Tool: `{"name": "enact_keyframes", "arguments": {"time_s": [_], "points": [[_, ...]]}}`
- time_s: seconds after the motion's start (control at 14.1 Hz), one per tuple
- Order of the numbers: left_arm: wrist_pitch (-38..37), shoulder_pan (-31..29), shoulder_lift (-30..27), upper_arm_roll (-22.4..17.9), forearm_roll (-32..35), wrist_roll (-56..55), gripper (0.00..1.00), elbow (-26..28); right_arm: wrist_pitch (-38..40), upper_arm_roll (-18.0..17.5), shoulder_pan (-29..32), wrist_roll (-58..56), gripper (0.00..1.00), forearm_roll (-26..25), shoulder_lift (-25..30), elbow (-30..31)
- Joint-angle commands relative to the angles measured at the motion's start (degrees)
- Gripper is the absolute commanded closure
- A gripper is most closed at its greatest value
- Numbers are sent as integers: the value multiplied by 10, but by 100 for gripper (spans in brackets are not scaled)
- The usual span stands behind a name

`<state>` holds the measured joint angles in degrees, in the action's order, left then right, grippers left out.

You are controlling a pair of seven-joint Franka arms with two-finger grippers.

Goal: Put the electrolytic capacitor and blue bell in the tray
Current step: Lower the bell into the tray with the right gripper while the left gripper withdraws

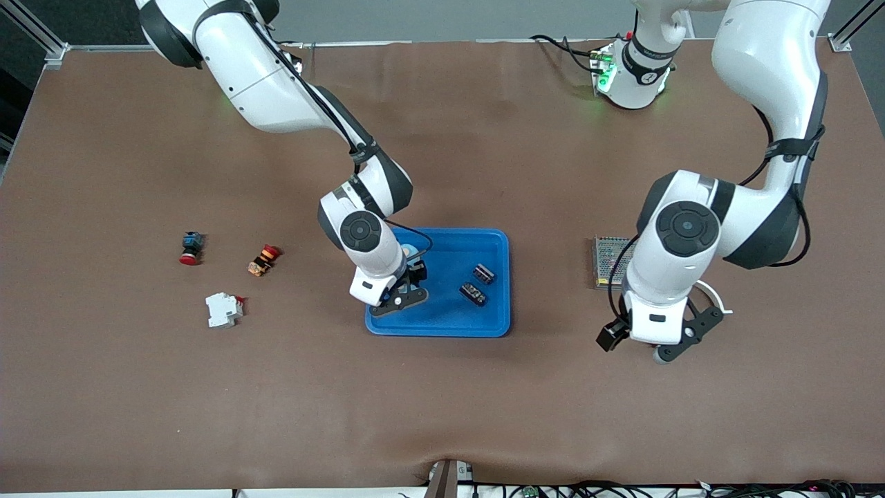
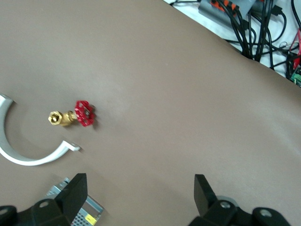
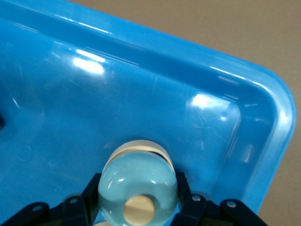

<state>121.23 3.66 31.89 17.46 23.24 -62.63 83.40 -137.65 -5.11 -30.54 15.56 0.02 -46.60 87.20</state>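
Observation:
The bright-blue tray [image 1: 484, 326] lies mid-table. Two black electrolytic capacitors [image 1: 483, 273] [image 1: 473, 294] lie in it, toward the left arm's end. My right gripper [image 1: 415, 268] reaches down into the tray at its right-arm end and is shut on the blue bell [image 1: 409, 250]. In the right wrist view the pale-blue bell dome [image 3: 137, 176] with its cream knob sits between the black fingers [image 3: 89, 190] of the right gripper [image 3: 137, 190], close to a rounded tray corner [image 3: 265, 96]. Whether the bell touches the tray floor I cannot tell. My left gripper [image 1: 636, 347] [image 2: 140, 186] moves open over bare table.
A metal mesh box [image 1: 610, 261] [image 2: 70, 201], a white curved bracket [image 2: 28, 159] and a brass valve with red handle [image 2: 77, 115] lie by the left arm. Toward the right arm's end lie two red-capped buttons [image 1: 191, 247] [image 1: 263, 259] and a white breaker [image 1: 223, 309].

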Motion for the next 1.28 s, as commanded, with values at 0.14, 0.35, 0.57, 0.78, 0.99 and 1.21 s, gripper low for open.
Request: {"name": "enact_keyframes", "arguments": {"time_s": [0.14, 0.35, 0.57, 0.78, 0.99, 1.21], "points": [[-29, -57, -43, 7, -25, 121, 0, 11, -2, 7, -12, 16, 62, -11, -12, -18], [-46, -71, -51, 7, -30, 155, 0, 10, -4, 7, -12, 16, 59, -11, -12, -17], [-84, -85, -67, 7, -31, 203, 0, 11, -4, 8, -12, 16, 19, -10, -12, -17], [-138, -89, -91, 7, -40, 243, 0, 12, -3, 8, -10, 17, 0, -10, -11, -17], [-141, -112, -99, 7, -56, 310, 0, 12, 0, 7, -9, 17, 0, -5, -4, -18], [-157, -124, -116, 7, -57, 337, 0, 13, 9, 7, -8, 17, 0, 1, 13, -13]]}}
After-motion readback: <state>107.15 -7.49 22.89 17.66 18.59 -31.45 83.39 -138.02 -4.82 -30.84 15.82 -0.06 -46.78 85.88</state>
